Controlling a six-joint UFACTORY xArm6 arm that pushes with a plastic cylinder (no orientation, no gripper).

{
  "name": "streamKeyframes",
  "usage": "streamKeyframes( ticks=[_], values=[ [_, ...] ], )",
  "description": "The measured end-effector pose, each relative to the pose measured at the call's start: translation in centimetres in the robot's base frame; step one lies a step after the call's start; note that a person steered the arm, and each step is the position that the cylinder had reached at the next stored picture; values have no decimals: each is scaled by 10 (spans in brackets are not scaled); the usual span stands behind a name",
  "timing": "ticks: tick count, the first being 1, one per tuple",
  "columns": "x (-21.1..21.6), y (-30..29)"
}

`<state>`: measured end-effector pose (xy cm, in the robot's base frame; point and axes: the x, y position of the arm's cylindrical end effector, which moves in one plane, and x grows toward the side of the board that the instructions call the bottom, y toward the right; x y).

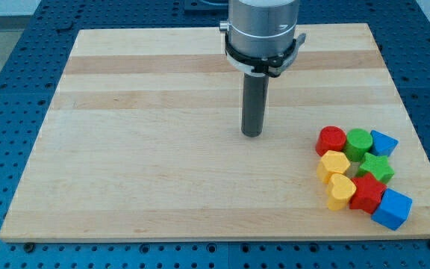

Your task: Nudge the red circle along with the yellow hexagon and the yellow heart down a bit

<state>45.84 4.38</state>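
The red circle (331, 140) lies at the top left of a tight cluster of blocks at the view's lower right. The yellow hexagon (334, 165) sits just below it, touching. The yellow heart (341, 191) sits below the hexagon, at the cluster's lower left. My tip (252, 134) rests on the board to the left of the red circle, about a hundred pixels away, touching no block.
In the same cluster are a green circle (359, 141), a blue block (383, 143), a green star (376, 167), a red block (367, 193) and a blue cube (392, 208). The wooden board (163, 149) ends close below and right of the cluster.
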Motion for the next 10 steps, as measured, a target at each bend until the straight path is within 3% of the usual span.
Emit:
streamKeyframes(
  ticks=[4, 10],
  values=[
    [-1, 119],
    [0, 116]
  ],
)
